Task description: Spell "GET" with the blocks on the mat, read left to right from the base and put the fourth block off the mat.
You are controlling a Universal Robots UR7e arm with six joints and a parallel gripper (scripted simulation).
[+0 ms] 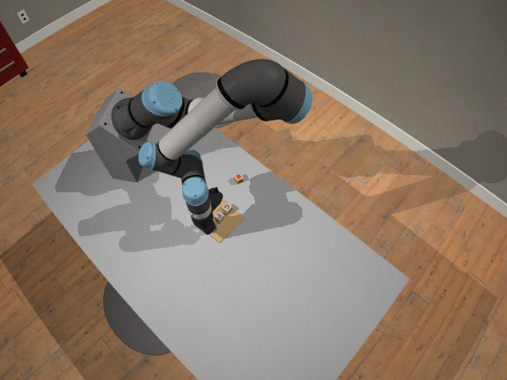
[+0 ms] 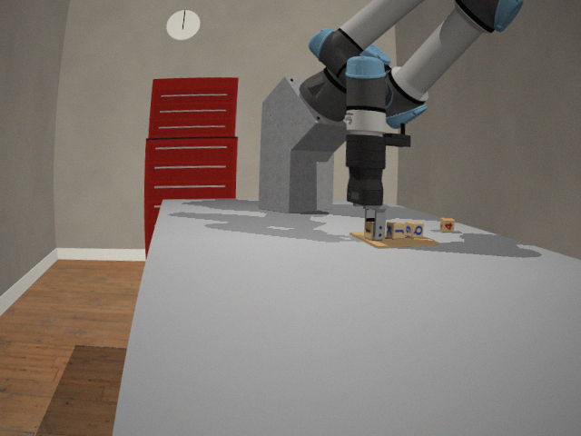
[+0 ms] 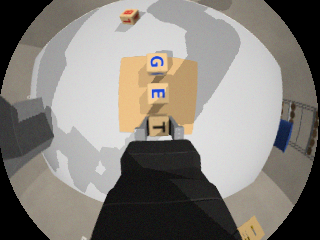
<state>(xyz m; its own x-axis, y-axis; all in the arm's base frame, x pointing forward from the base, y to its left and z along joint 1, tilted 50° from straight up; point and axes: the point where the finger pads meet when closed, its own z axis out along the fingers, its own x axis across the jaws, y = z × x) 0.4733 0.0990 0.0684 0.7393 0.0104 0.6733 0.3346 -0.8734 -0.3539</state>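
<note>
A tan mat (image 1: pixel 230 229) (image 2: pixel 423 242) (image 3: pixel 131 95) lies flat on the grey table. Three wooden blocks stand on it in a straight row. In the wrist view they read G (image 3: pixel 157 62), E (image 3: pixel 158 93) and T (image 3: pixel 159 127) from far to near. The G block (image 1: pixel 227 207) (image 2: pixel 415 229) and the E block (image 1: pixel 219 215) (image 2: pixel 397 230) stand free. My gripper (image 3: pixel 158 122) (image 2: pixel 374 231) (image 1: pixel 207 226) points straight down at the mat's near edge. Its fingers press both sides of the T block (image 2: pixel 369 230), which rests on the mat. A fourth block with a red mark (image 1: pixel 238 177) (image 2: pixel 447 224) (image 3: pixel 129 17) lies on the table, off the mat.
The grey robot pedestal (image 1: pixel 107 152) (image 2: pixel 288 159) stands at the table's back edge behind the mat. A red tool cabinet (image 2: pixel 192 141) stands beyond the table. The arm's links hang over the mat's left side.
</note>
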